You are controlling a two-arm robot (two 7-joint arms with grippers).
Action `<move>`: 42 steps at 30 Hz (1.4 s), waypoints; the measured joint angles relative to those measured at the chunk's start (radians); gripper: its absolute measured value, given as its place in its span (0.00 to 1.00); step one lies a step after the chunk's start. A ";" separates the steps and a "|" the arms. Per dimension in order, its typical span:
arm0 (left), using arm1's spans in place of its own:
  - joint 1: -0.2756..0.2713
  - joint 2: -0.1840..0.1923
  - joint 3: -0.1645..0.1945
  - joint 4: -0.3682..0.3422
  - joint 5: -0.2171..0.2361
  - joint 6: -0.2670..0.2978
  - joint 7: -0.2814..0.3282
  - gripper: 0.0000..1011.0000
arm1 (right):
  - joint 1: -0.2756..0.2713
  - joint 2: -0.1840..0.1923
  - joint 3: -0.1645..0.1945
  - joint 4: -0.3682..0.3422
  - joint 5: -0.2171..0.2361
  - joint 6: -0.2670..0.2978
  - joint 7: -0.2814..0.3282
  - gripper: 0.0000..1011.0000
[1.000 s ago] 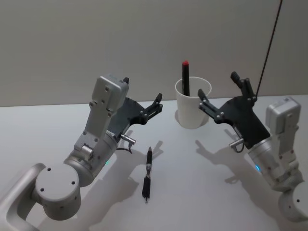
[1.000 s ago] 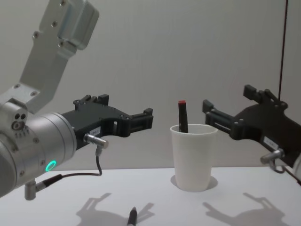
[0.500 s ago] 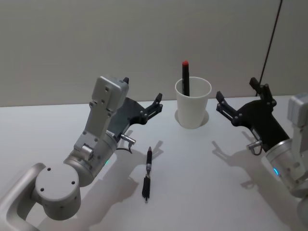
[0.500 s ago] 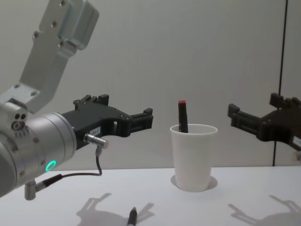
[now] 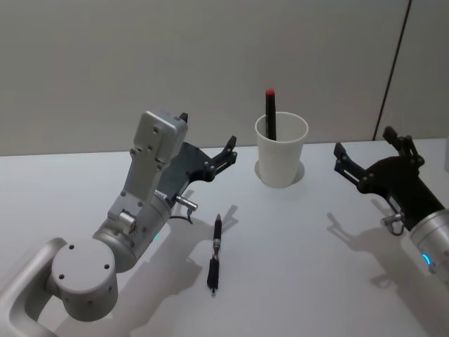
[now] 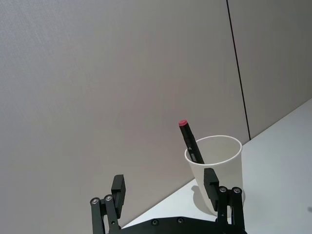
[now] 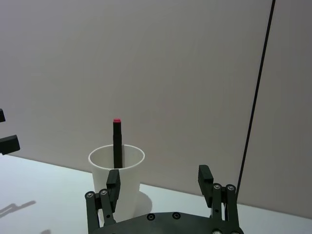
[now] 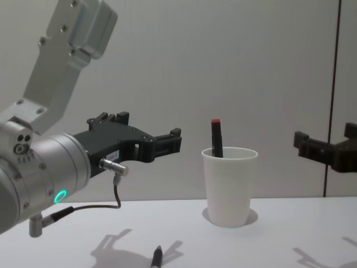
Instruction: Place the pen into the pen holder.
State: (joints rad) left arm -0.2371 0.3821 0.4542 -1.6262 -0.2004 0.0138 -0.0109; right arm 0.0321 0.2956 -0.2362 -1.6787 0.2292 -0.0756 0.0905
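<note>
From the head view, a slim black pen lies flat on the white table, in front of the tapered white paper cup and nearer the robot, well apart from it. Its long axis runs away from the robot with a slight lean to the right, the thin tip at the far end pointing roughly toward the cup. The chest view catches only that far tip at its bottom edge.

A black marker with a red end stands in the cup, nearly upright, red end up. In the left wrist view it leans against the rim, while in the right wrist view it looks straight.

The left gripper hangs above the table left of the cup, fingers spread and empty. The right gripper hangs right of the cup, likewise spread and holding nothing.
</note>
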 joint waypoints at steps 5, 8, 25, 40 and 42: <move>0.000 0.000 0.000 0.000 0.000 0.000 0.000 0.99 | -0.023 0.021 0.005 -0.044 0.029 0.055 -0.013 0.99; 0.000 0.000 0.000 0.000 0.000 0.000 0.000 0.99 | -0.035 0.032 0.008 -0.067 0.044 0.083 -0.019 0.99; 0.000 0.000 0.000 0.000 0.000 0.000 0.000 0.99 | -0.047 0.042 0.011 -0.088 0.058 0.110 -0.025 0.99; 0.030 0.022 -0.005 -0.063 -0.039 0.075 -0.021 0.99 | -0.047 0.042 0.010 -0.088 0.058 0.110 -0.024 0.99; 0.042 0.031 -0.006 -0.086 -0.049 0.098 -0.020 0.99 | -0.047 0.042 0.010 -0.088 0.058 0.110 -0.024 0.99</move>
State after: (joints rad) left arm -0.1949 0.4132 0.4486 -1.7122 -0.2493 0.1115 -0.0310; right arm -0.0147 0.3375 -0.2259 -1.7668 0.2874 0.0339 0.0666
